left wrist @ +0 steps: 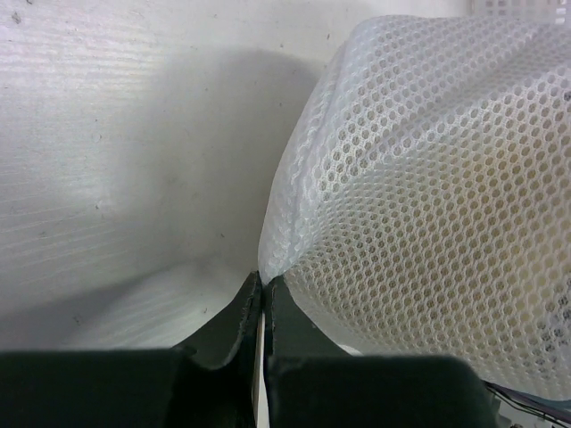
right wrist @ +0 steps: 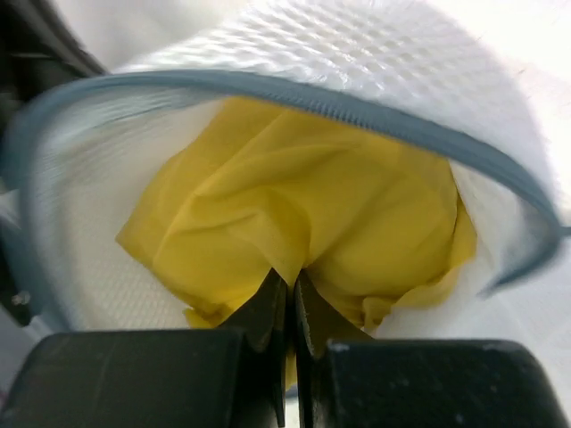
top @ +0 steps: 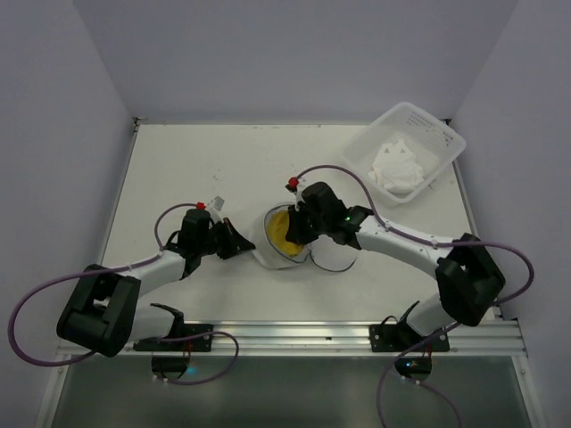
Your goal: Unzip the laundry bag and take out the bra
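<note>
The white mesh laundry bag (top: 284,252) lies open at the table's middle, its grey-blue zipper band (right wrist: 294,94) gaping. A yellow bra (top: 280,229) sits inside; in the right wrist view the bra (right wrist: 294,201) fills the opening. My left gripper (top: 245,242) is shut on the bag's left edge; the left wrist view shows its tips (left wrist: 265,281) pinching a fold of the mesh (left wrist: 428,196). My right gripper (top: 297,223) reaches into the bag from the right and is shut on a fold of the yellow fabric (right wrist: 290,276).
A clear-white plastic tub (top: 443,159) holding crumpled white cloth (top: 397,165) stands at the back right. White walls enclose the table on three sides.
</note>
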Action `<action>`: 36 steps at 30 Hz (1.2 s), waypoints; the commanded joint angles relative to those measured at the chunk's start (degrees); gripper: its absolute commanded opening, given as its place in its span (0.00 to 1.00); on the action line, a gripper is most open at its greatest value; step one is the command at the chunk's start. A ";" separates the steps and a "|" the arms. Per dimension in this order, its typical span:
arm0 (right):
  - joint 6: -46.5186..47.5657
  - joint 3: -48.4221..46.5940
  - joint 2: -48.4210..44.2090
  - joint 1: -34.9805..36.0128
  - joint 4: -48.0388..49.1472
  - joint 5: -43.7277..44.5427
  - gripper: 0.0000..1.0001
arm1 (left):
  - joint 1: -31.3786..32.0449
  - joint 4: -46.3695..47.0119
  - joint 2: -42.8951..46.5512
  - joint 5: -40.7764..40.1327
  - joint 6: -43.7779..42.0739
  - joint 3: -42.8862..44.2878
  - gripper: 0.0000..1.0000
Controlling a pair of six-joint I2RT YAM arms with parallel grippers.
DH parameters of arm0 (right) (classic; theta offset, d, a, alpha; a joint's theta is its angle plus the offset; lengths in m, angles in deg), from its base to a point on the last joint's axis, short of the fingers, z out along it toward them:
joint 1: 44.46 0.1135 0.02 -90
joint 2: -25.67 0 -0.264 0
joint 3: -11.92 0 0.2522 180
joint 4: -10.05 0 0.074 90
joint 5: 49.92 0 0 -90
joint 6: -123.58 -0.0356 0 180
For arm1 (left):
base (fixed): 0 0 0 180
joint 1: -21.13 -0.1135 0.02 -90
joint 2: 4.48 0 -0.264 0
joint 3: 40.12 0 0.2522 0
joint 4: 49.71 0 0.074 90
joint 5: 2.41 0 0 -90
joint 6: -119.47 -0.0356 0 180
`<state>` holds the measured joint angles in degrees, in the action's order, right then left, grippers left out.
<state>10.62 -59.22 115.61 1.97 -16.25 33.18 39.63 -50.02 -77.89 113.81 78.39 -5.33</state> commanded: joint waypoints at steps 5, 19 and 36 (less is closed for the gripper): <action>5.29 -0.10 -13.98 -3.80 -4.87 -9.09 0.00 | -0.57 0.43 1.16 0.32 0.38 0.50 0.13; 7.32 -24.93 -26.21 -21.62 -21.29 -5.70 0.00 | -0.57 0.52 -0.07 -0.38 0.38 -0.47 0.04; -2.87 -41.04 9.98 -51.44 -7.94 2.67 0.00 | -0.57 -0.45 2.65 -0.47 1.87 -1.35 0.03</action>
<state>10.77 -96.32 121.11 -47.88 -27.66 33.49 39.52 -50.74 -76.86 113.55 78.83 -6.13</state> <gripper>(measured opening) 0.022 0.044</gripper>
